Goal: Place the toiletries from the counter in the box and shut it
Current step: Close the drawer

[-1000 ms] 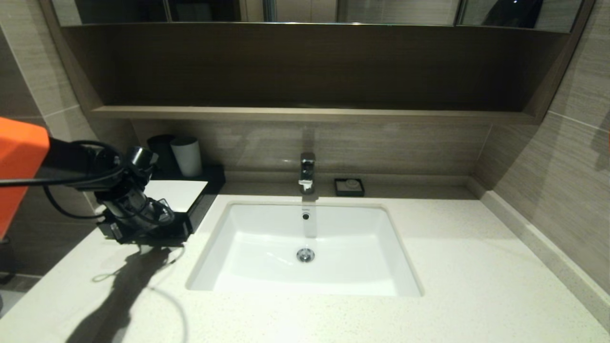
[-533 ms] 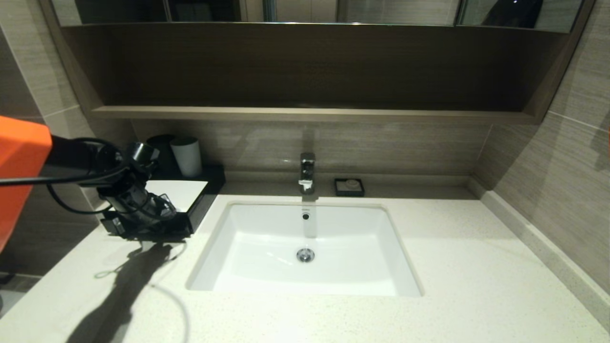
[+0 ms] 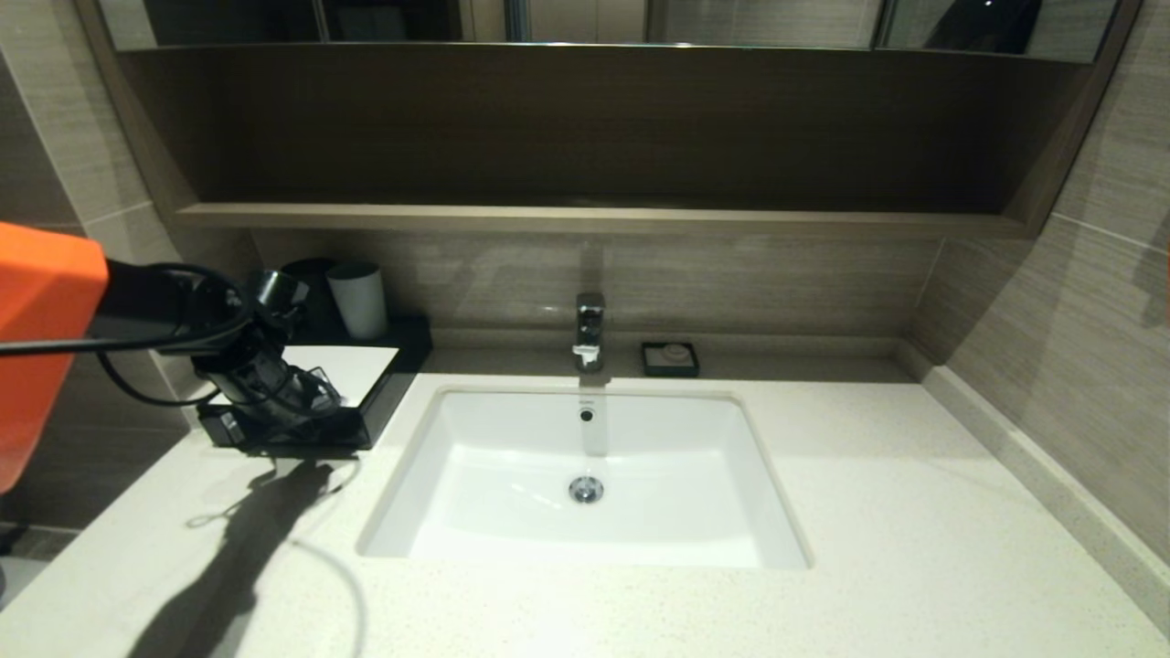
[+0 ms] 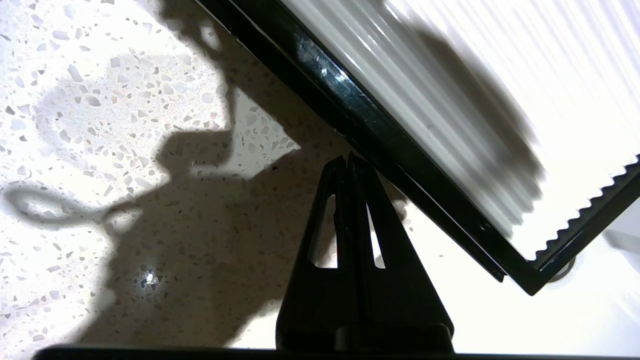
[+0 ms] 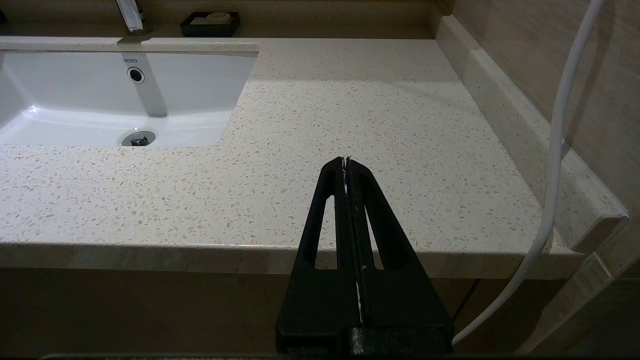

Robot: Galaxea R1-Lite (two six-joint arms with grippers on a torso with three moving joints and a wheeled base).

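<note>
The box (image 3: 352,379), black with a white ribbed top panel, sits at the back left of the speckled surface (image 3: 868,512), left of the white sink basin (image 3: 585,475). Its front edge looks flush, with no drawer standing out. No wrapped toiletries show anywhere on the surface.

The left end effector (image 4: 348,162) has its fingers pressed together with nothing between them. In the left wrist view its tip sits right at the box's black front edge (image 4: 400,155); whether it touches cannot be told. In the head view the left arm reaches in from the left, over the front of the box.

The right end effector (image 5: 346,162) is also pressed together and empty, parked off the front edge of the surface to the right of the sink basin.

Behind the box stand a grey cup (image 3: 358,300) and a darker one (image 3: 311,283). A chrome faucet (image 3: 590,329) rises behind the basin, with a small black square dish (image 3: 670,358) just beside it on the right.
</note>
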